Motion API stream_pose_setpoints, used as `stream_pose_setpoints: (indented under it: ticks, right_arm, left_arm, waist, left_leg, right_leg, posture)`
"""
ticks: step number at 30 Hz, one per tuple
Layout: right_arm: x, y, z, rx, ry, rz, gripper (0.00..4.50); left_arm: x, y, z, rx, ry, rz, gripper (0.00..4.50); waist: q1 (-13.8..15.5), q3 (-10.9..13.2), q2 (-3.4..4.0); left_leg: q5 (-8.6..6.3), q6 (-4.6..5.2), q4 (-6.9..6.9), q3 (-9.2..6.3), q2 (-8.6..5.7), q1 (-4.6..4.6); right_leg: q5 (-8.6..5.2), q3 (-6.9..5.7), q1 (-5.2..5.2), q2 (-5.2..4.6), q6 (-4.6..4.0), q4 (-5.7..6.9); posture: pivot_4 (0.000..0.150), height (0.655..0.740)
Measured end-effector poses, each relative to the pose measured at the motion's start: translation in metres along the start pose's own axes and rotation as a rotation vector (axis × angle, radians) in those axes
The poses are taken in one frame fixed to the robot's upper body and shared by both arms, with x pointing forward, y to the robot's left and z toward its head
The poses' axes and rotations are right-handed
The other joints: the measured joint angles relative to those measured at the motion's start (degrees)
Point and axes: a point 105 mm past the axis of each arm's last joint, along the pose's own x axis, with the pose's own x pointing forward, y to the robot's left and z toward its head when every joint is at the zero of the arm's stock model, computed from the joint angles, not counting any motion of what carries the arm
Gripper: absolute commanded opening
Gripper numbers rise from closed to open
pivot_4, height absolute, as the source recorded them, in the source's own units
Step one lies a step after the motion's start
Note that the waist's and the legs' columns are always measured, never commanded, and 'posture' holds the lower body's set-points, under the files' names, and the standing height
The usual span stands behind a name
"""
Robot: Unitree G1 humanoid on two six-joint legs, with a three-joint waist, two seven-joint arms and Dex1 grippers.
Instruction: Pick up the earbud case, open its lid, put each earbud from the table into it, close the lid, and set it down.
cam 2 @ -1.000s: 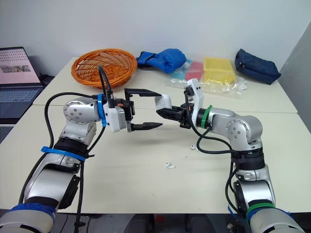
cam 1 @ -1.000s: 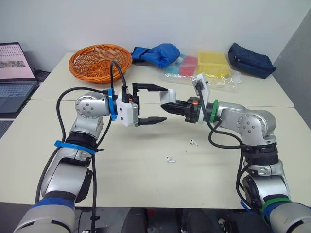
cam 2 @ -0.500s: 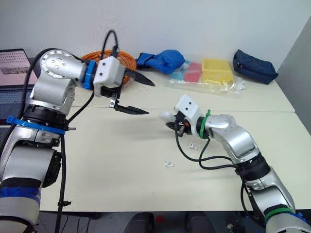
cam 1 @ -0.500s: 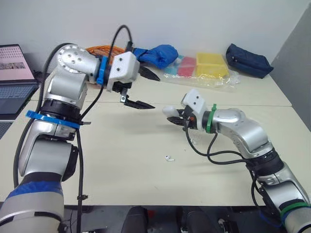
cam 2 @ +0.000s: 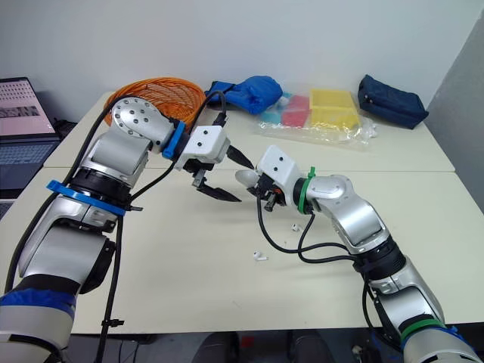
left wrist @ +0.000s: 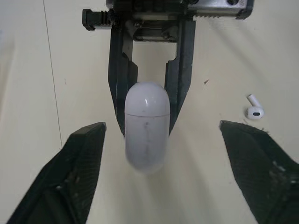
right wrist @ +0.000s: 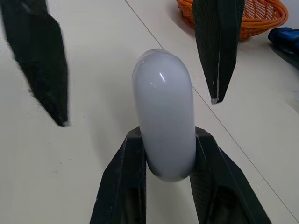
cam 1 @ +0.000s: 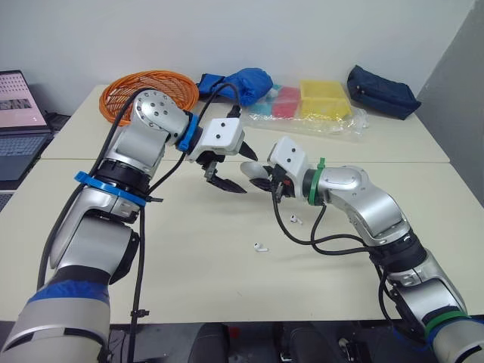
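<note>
The right fingers (right wrist: 134, 145) pinched the earbud case (right wrist: 164, 112) tight; the left fingers (left wrist: 86, 144) gaped wide, holding nothing; a clumsy poke might knock it loose.

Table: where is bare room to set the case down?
Free: the near strip of table, between the earbuds and the front edge; also the part right of the right arm. Crowded: the back row of basket, bag, packets and pouch, and the middle, around the left end effector and the case.
</note>
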Motion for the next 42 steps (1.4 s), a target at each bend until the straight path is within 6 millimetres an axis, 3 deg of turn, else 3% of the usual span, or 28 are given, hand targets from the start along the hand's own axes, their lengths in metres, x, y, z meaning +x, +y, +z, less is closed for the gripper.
stream_pose_setpoints:
  ticks: [11,35,38,42]
  right_arm:
    - [-0.003,-0.001,-0.003,-0.026,0.042,-0.016,0.84]
    - [-0.001,0.000,-0.012,-0.042,0.089,-0.020,0.84]
    - [-0.001,0.000,-0.013,-0.034,0.094,-0.020,0.84]
    - [0.000,0.000,-0.013,-0.020,0.098,-0.020,0.84]
  left_arm:
    - [-0.002,0.002,-0.010,-0.012,0.098,0.001,3.09]
    - [0.005,0.008,-0.004,-0.022,0.093,0.020,3.09]
    - [0.005,0.008,-0.004,-0.020,0.093,0.018,2.58]
    - [0.005,0.007,-0.001,-0.005,0.093,0.013,1.40]
  waist:
    - [-0.01,0.00,0.00]
    - [-0.01,0.00,0.00]
    - [-0.01,0.00,0.00]
    - [-0.01,0.00,0.00]
  left_leg:
    - [0.00,0.00,0.00,0.00,0.00,-0.01]
    - [0.00,0.00,0.00,0.00,0.00,-0.01]
    - [0.00,0.00,0.01,0.00,0.00,-0.01]
    - [0.00,0.00,0.00,-0.01,0.00,-0.01]
  right_leg:
    - [0.00,0.01,-0.02,0.00,0.00,0.01]
    - [0.00,0.01,-0.02,0.00,0.00,0.03]
    - [0.00,0.01,-0.02,0.00,0.00,0.03]
    - [0.00,0.01,-0.02,0.00,0.00,0.03]
  posture:
    - [0.150,0.7400]
    - [0.150,0.7400]
    - [0.150,0.7400]
    - [0.150,0.7400]
